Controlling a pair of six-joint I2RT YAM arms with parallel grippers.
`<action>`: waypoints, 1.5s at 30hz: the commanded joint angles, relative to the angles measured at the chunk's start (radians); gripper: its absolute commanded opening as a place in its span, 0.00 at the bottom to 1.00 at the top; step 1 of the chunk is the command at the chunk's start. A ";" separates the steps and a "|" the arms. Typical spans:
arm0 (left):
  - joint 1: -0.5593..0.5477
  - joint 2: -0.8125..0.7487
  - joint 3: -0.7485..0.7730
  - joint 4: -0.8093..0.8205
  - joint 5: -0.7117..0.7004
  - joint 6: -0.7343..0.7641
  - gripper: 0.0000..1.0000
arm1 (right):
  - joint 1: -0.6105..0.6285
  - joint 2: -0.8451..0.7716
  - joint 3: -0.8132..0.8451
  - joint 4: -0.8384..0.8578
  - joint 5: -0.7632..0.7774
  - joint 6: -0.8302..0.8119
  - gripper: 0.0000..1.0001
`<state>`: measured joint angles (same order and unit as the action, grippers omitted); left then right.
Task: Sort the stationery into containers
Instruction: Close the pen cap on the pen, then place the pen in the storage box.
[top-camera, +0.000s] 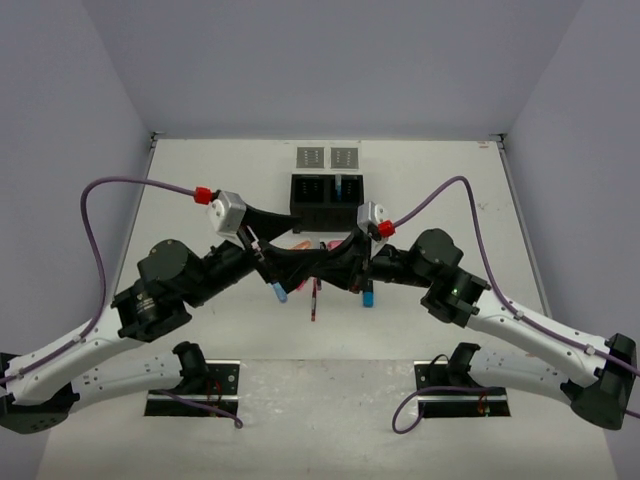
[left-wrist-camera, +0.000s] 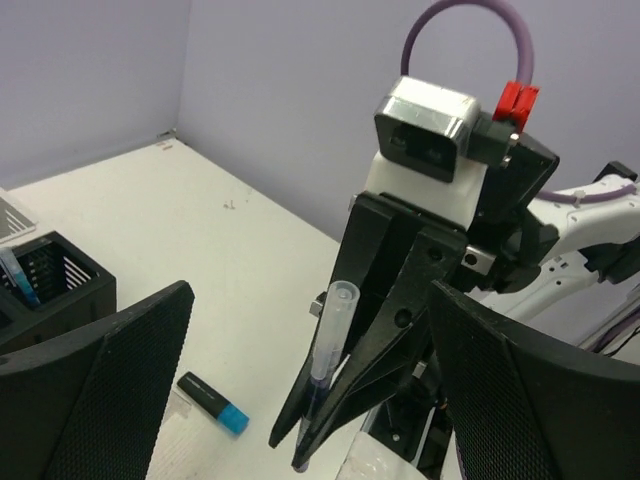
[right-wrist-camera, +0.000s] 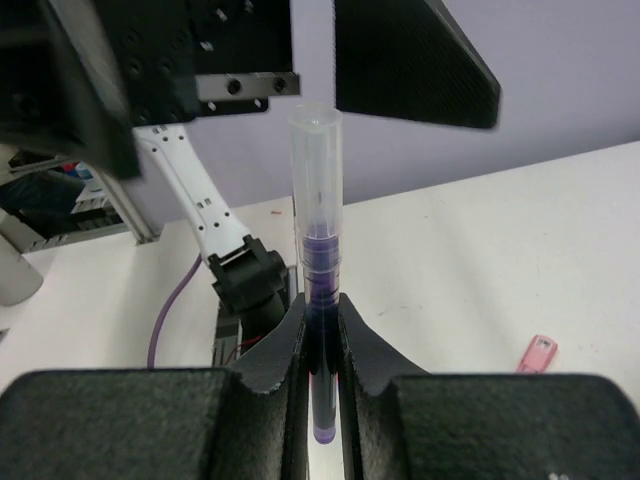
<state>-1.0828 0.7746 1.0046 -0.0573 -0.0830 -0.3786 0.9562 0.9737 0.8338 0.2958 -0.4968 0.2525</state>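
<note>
My right gripper (right-wrist-camera: 322, 325) is shut on a purple pen with a clear cap (right-wrist-camera: 318, 200) and holds it upright above the table. In the left wrist view the same pen (left-wrist-camera: 330, 340) stands in the right gripper (left-wrist-camera: 300, 440), between my left gripper's wide-open fingers (left-wrist-camera: 100, 380). My left gripper (left-wrist-camera: 312, 300) is open around the pen's capped end and does not touch it. From above the two grippers meet at mid-table (top-camera: 318, 264), in front of the black two-compartment box (top-camera: 325, 200). Two grey trays (top-camera: 328, 157) lie behind the box.
Two blue-tipped highlighters (top-camera: 279, 291) (top-camera: 368, 295) and a thin red pen (top-camera: 314, 300) lie under the arms. One highlighter shows in the left wrist view (left-wrist-camera: 213, 403). The box holds a blue pen (left-wrist-camera: 18, 276). A small pink piece (right-wrist-camera: 540, 351) lies on the table.
</note>
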 joint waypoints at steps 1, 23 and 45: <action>-0.003 -0.060 0.045 -0.040 -0.134 -0.025 1.00 | -0.002 -0.012 -0.019 0.039 0.159 -0.009 0.00; -0.003 -0.016 0.129 -0.256 -0.527 -0.146 0.98 | -0.165 0.127 0.084 -0.002 0.578 0.085 0.00; -0.003 -0.161 0.001 -0.556 -0.607 -0.092 1.00 | -0.413 0.814 0.295 0.449 0.743 -0.032 0.04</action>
<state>-1.0863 0.6224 1.0187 -0.5530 -0.6476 -0.4949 0.5385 1.7702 1.1032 0.6419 0.2185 0.2192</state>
